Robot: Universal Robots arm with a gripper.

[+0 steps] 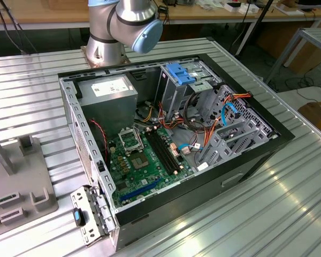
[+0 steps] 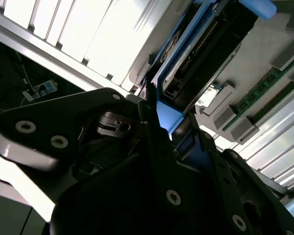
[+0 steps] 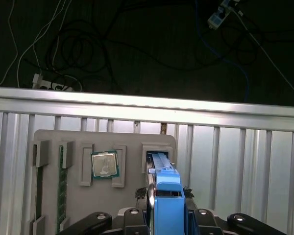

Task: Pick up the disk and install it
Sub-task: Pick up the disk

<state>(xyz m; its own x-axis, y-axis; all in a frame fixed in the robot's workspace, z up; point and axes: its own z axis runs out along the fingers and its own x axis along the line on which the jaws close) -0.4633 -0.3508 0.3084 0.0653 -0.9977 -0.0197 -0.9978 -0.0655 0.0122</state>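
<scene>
The disk [image 3: 165, 203] is a grey drive in a bright blue carrier frame, standing on edge. In the first wrist view its far end lies at a slot of the grey parts tray [image 3: 54, 139]; whether it still rests in the slot I cannot tell. My gripper [image 3: 164, 218] is shut on the disk, with a dark finger on either side of the blue frame. In the second wrist view the disk [image 2: 201, 46] reaches away from the gripper [image 2: 162, 125], showing its connector edge. The same tray [image 1: 21, 187] lies at the exterior view's left edge.
The open computer case [image 1: 278, 134] lies on the ribbed metal table, with a blue-topped drive cage [image 1: 179, 72], motherboard [image 1: 144, 160] and orange and blue cables inside. The tray also holds a processor chip [image 3: 104, 164] and memory sticks [image 3: 61, 181]. Beyond the table edge [image 3: 147, 105] cables lie on a dark floor.
</scene>
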